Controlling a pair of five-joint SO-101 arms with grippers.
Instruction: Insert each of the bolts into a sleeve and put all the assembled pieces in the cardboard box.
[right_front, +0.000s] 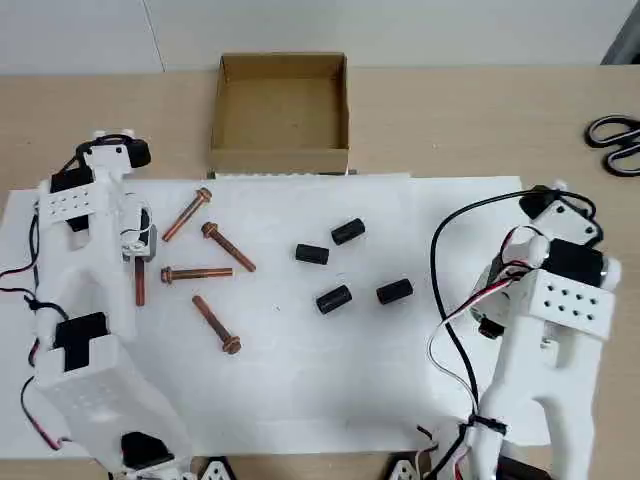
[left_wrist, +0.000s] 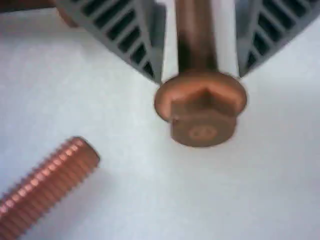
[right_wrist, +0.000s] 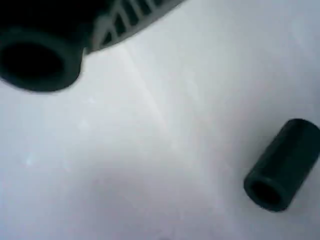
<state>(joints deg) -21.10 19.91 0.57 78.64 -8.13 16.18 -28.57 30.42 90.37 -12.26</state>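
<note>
Left fingers (left_wrist: 135, 35) straddle a bolt (left_wrist: 200, 107) flat on the white sheet (right_front: 330, 380), spread apart with gaps either side. Right fingers (right_wrist: 125, 20) clamp a sleeve (right_wrist: 37, 62). The cardboard box (right_front: 280, 158) sits on the surface (right_front: 450, 120) beyond the sheet.

A broad lane was seen open across the lower middle of the sheet (right_front: 320, 390), bounded by the left arm (right_front: 90, 300) and the right arm (right_front: 550, 340). Left of centre it was blocked by scattered bolts (right_front: 228, 247), and at centre by four sleeves (right_front: 334, 298). The box (right_front: 280, 160) at upper centre was unobstructed from above. Scissors (right_front: 615, 145) were set well apart at the upper right.
</note>
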